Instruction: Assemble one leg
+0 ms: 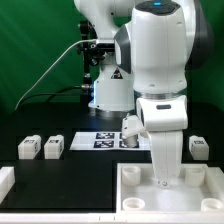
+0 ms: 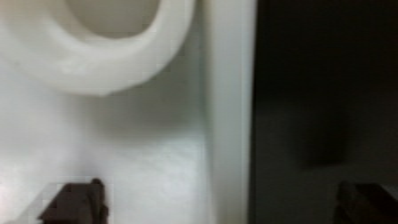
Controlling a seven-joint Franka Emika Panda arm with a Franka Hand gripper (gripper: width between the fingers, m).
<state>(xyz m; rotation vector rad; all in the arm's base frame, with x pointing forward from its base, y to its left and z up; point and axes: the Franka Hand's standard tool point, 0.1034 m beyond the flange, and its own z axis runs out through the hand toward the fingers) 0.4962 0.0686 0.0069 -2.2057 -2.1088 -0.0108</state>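
In the exterior view my gripper (image 1: 163, 180) points straight down over the large white tray-like panel (image 1: 205, 190) at the front right. In the wrist view the gripper (image 2: 219, 205) is open, with its dark fingertips (image 2: 75, 200) far apart. Between them lie the panel's white surface (image 2: 160, 140) and the edge where it meets the black table; nothing is held. A round raised socket (image 2: 107, 45) of the panel shows close by. Several small white legs lie on the table: two at the exterior view's left (image 1: 28, 147) (image 1: 53, 146), one by the arm (image 1: 130, 128), one at the right (image 1: 198, 147).
The marker board (image 1: 100, 140) lies flat in the middle of the black table, behind the panel. A white piece (image 1: 5, 181) shows at the front left edge. The arm's base (image 1: 108, 90) stands at the back before a green backdrop.
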